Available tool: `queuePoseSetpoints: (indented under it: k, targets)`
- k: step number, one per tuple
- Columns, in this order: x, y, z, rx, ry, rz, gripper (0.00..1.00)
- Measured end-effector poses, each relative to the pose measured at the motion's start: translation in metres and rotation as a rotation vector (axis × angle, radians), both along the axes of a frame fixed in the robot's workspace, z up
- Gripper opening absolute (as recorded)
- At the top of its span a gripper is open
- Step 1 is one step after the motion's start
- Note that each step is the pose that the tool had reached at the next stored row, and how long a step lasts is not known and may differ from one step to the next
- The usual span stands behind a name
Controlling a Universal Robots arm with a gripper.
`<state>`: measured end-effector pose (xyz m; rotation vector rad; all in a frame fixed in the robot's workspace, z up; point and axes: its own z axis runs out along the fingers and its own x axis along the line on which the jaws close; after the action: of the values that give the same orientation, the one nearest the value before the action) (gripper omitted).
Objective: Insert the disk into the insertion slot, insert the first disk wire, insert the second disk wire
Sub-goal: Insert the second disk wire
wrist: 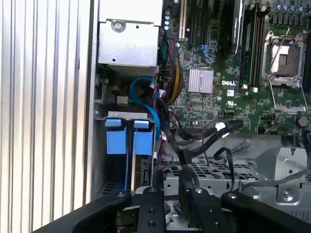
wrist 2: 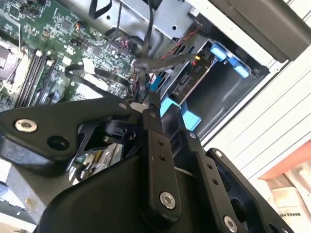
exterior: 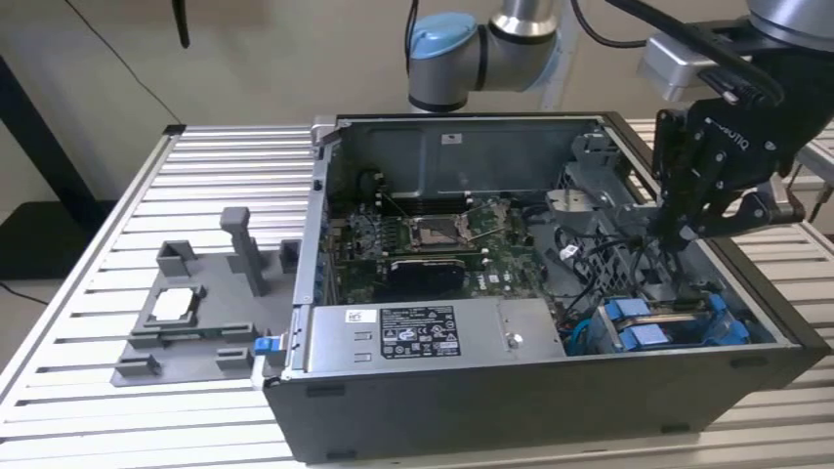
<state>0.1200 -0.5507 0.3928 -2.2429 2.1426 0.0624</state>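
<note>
Open computer case lying on its side on a slatted aluminium desk, with the robot arm reaching in from the exterior view's right.

(a) Jaws. The gripper hangs inside the case, above the drive corner. In both wrist views its jaws are drawn close together, and a black disk wire with an angled connector sits just beyond their tips, not pinched between them. From the connector the wire curves away over the motherboard.

(b) Disk. The disk sits in the insertion slot, the dark cage in the case's near corner on the exterior view's right. It lies below the jaws and slightly nearer the camera in that view, close to them but apart from them. In the first wrist view its two blue end tabs lie just to one side of the connector.

(c) Surroundings. A silver power-supply box with a label fills the case's near edge beside the cage. A grey moulded fixture rests on the desk well apart from the case, at the exterior view's left. Behind stand a plain beige wall and a dark stand.

(d) Orientation. The disk's long axis runs roughly along the exterior view's left–right. The tabbed end points toward the power-supply box, and the opposite end points toward the case's side wall.
</note>
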Motion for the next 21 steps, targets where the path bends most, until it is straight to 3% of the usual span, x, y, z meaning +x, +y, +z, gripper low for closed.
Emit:
queuePoseSetpoints:
  k: [3,6,10,14,17,21]
  targets:
    - [-0.0101,0.0001,0.0,0.0,-0.0194,0.0,0.27]
    - [-0.0184,0.0015,-0.0001,-0.0001,-0.0338,0.0,0.27]
    - [-0.0268,0.0027,-0.0014,-0.0034,-0.0459,0.002,0.27]
    - [-0.0306,0.0061,-0.0068,-0.0047,-0.0601,0.012,0.27]
    - [-0.0343,0.0077,-0.0073,-0.0047,-0.066,0.018,0.27]
    - [-0.0383,0.0085,-0.0075,-0.0056,-0.0786,0.026,0.27]
